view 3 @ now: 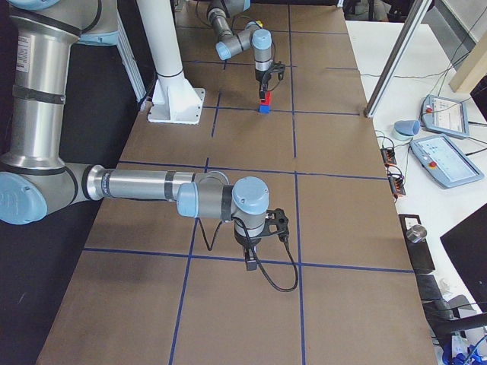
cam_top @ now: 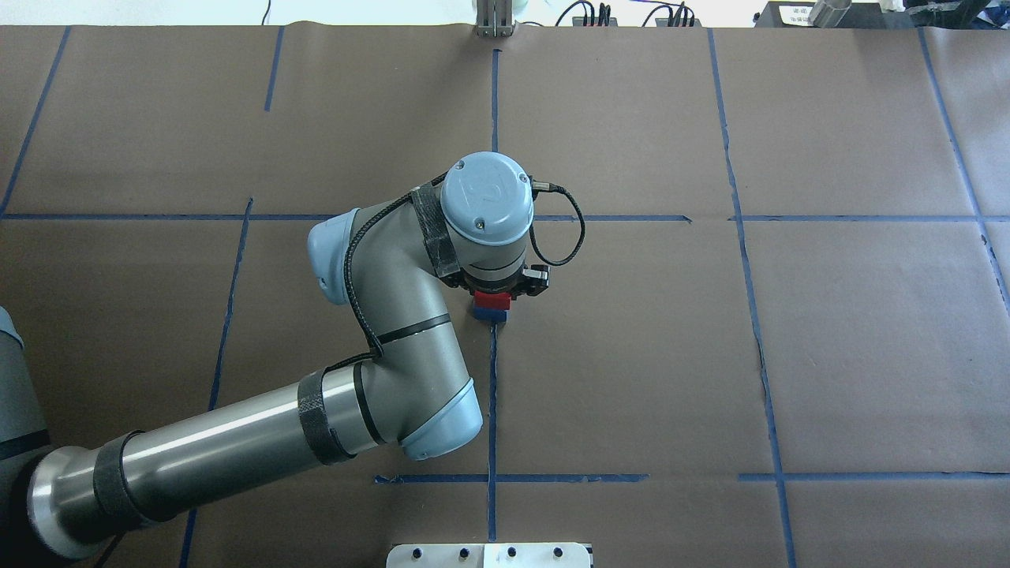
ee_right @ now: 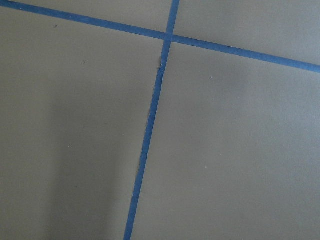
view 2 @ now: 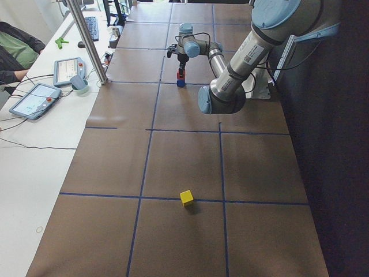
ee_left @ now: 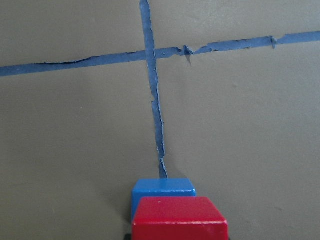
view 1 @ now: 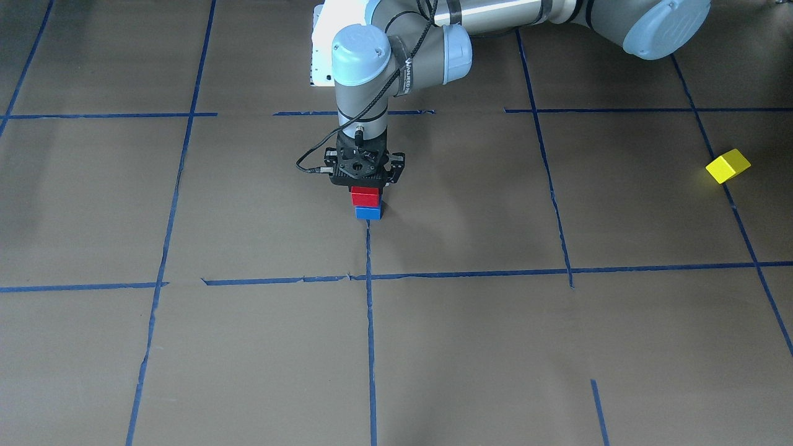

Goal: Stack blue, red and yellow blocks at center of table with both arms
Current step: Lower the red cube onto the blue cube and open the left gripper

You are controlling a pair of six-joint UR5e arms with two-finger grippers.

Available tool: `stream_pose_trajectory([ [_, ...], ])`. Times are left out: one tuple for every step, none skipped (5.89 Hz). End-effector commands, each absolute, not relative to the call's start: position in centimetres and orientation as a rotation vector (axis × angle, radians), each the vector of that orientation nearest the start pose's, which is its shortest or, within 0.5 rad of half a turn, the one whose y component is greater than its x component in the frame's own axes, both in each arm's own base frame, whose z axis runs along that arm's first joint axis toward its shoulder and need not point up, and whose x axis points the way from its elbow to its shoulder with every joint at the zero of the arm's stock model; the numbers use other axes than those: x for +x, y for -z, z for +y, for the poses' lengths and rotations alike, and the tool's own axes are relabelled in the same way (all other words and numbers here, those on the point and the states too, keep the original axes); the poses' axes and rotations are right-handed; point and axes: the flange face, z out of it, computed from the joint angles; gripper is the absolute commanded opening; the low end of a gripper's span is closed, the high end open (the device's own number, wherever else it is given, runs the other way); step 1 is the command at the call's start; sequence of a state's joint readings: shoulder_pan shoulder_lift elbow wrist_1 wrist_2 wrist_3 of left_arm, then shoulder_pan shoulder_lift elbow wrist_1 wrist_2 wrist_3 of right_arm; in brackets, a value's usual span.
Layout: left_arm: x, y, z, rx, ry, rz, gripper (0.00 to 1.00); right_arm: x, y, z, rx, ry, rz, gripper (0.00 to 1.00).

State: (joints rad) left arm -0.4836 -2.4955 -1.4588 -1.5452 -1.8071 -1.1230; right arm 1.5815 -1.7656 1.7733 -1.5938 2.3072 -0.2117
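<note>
Red block (ee_left: 179, 217) fills the bottom of the left wrist view, sitting squarely on the blue block (ee_left: 163, 192). The left hand (view 1: 365, 193) points straight down over it, and its black fingers appear closed against the red block's sides, though the hand's body hides most of them. The two-block stack stands on the brown counter (view 1: 557, 347) near its middle, with the blue block touching the end of a blue tape line (ee_left: 155, 115). The left arm (cam_top: 394, 315) reaches in from the robot's left and bends at the elbow, with a black cable looping beside the wrist. The yellow block (view 1: 728, 166) lies alone on the counter, far out on the robot's left, just beside a tape line and well apart from the stack. The right hand (view 3: 249, 264) hangs low over a tape crossing at the counter's right end. It shows only in the side view, so I cannot tell whether it is open or closed. The right arm (view 3: 144, 185) stretches out level behind it. Its wrist camera sees only bare counter and tape.
</note>
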Motion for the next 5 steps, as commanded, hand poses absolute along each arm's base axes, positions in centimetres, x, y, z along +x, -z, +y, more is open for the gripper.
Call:
stream_pose_trajectory([
  [61.06,-13.32,-44.59,0.151,-0.058,0.799,0.12,7.08,-65.18,-40.77,0.067,0.186,-0.734,1.00],
  [61.00,-13.56,-44.67,0.171,-0.116,0.785,0.17,7.08,-65.18,-40.77,0.067,0.185,-0.735,1.00],
  [60.93,-13.56,-44.76,0.173,-0.120,0.785,0.23,7.07,-65.10,-40.85,0.068,0.185,-0.736,1.00],
  [61.00,-13.34,-44.65,0.171,-0.118,0.788,0.28,7.08,-65.11,-40.85,0.068,0.185,-0.734,1.00],
  [61.00,-13.22,-44.64,0.170,-0.117,0.790,0.31,7.08,-65.11,-40.85,0.068,0.185,-0.734,1.00],
])
